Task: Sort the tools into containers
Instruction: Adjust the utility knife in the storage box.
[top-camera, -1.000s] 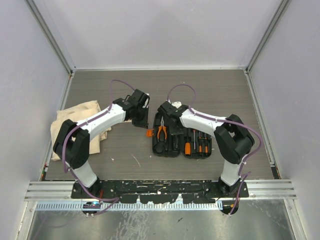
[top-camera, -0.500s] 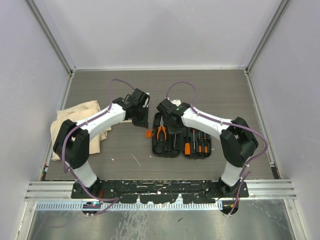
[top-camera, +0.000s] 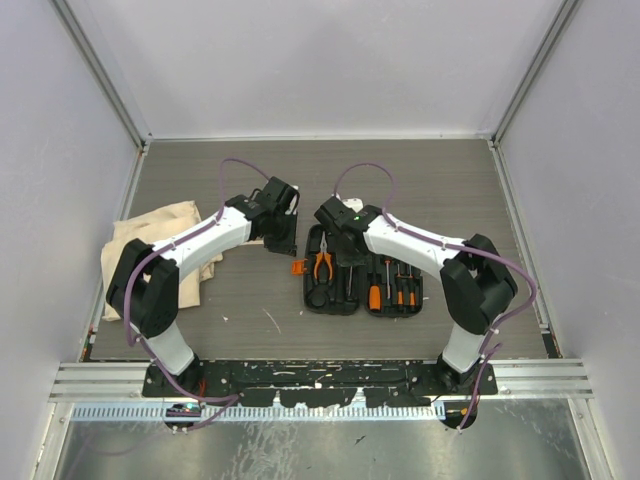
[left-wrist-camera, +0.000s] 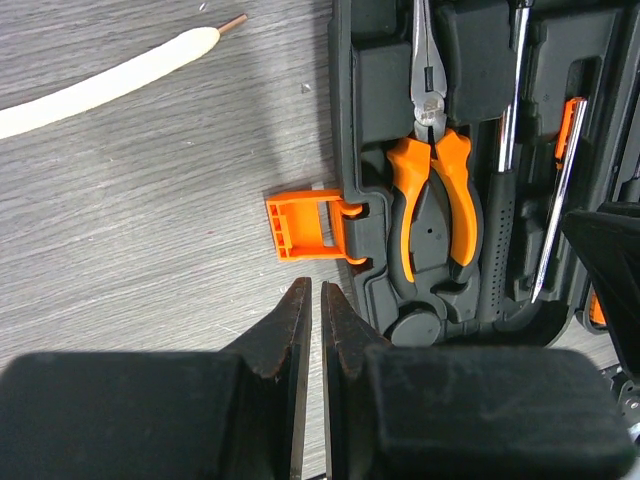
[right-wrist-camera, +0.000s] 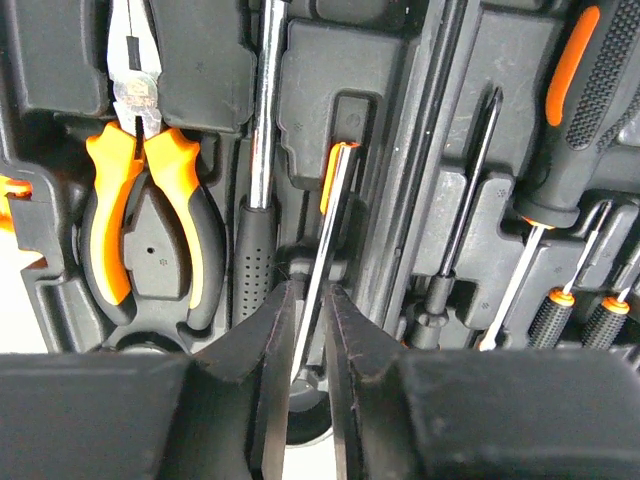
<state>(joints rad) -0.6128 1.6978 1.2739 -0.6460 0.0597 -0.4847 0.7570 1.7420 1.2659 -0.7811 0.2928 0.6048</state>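
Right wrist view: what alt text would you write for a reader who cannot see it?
The right gripper hangs over an open black tool case, its fingers close on either side of a thin orange-tipped driver; contact cannot be told. Orange-handled pliers sit slotted at the picture's left, and screwdrivers at its right.

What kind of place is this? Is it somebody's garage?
Probably a robot test booth, not a garage: two robot arms bolted to the table's near edge, plain white walls boxing it in, and an open tool case.
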